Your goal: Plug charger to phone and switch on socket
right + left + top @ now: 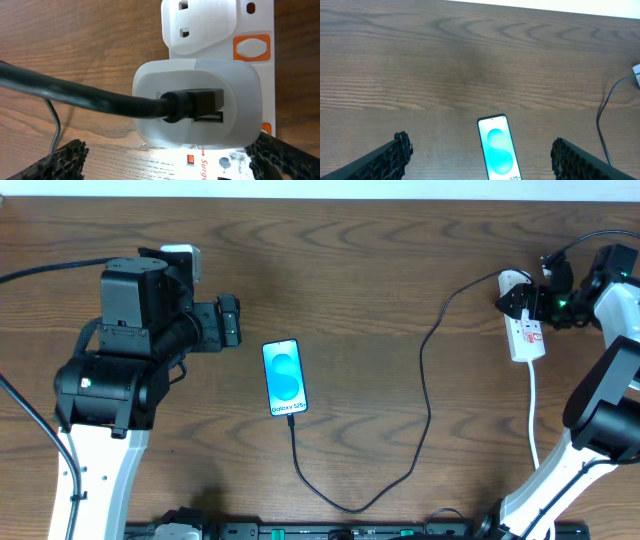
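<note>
The phone (284, 377) lies flat at the table's middle, its blue screen lit; it also shows in the left wrist view (498, 150). The charger cable (425, 395) runs from the phone's near end in a loop to a white adapter (200, 102) plugged into the socket strip (526, 335) at the right; the cable's plug sits in the adapter's port (197, 102). My left gripper (480, 157) is open and empty, left of the phone. My right gripper (165, 160) is open, straddling the adapter and strip from close above. An orange switch (251, 48) shows beside the adapter.
A white lead (533, 405) runs from the strip toward the table's front edge. The right arm's base (600, 415) stands beside it. A dark rail (350, 530) runs along the front edge.
</note>
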`<state>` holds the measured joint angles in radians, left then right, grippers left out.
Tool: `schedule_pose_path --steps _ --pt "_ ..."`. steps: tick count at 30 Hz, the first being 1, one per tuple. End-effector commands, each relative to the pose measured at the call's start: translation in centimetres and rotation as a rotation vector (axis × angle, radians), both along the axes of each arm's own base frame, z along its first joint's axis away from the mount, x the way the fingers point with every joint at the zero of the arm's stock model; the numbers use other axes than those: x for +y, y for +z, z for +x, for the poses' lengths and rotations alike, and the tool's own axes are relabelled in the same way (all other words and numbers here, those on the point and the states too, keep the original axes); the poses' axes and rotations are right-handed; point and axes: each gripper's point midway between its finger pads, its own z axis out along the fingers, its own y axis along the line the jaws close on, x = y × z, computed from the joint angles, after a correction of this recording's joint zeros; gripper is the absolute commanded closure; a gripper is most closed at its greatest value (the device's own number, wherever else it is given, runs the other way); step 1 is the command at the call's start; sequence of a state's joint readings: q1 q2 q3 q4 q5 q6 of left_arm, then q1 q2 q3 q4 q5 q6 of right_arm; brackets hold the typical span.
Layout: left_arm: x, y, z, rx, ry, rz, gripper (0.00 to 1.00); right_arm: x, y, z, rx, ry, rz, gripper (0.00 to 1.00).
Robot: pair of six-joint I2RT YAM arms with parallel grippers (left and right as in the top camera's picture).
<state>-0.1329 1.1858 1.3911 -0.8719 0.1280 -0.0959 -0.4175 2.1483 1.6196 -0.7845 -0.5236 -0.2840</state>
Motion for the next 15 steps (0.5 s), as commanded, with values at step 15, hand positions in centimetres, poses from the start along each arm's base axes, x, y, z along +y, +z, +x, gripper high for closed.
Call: schedule_pose_path --steps 15 --pt "0.2 0.3 0.1 -0.01 -0.002 0.017 0.09 4.1 -1.9 -0.7 0.021 0.071 0.099 0.01"
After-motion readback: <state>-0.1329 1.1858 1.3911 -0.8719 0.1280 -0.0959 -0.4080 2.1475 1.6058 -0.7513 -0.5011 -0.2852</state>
